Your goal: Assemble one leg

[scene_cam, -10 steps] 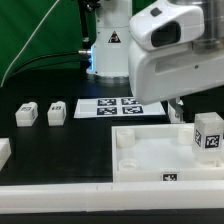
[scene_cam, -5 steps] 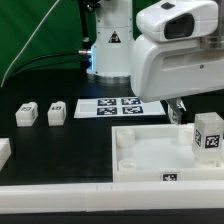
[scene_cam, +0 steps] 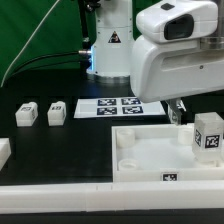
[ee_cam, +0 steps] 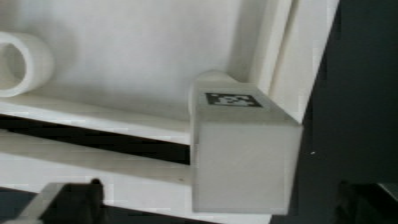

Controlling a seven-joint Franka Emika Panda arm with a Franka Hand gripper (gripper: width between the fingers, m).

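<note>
**Small chunky white plastic leg (ee_cam: 242, 150) upright between the wide jaws of the gripper (ee_cam: 222, 205), at a corner of the large square white raised-rim panel (scene_cam: 145, 150)**

The leg carries black-and-white square tags on its side faces. It stands on the panel near the corner at the exterior view's right, long axis vertical. The gripper is spread wide. Its dark fingertips (ee_cam: 71, 198) flank the leg with a gap on each side, so there is no contact. The leg lies straight ahead of the gripper, centred between the jaws. The next move probably needs only a short advance and a squeeze across the leg's width. Cannot tell whether the leg is seated in a corner socket. Three round sockets (ee_cam: 15, 62) in the panel show empty. Two more white leg blocks (scene_cam: 57, 112) lie on the black table (scene_cam: 60, 150), well apart from the panel and beside the marker board (scene_cam: 118, 107).
</note>
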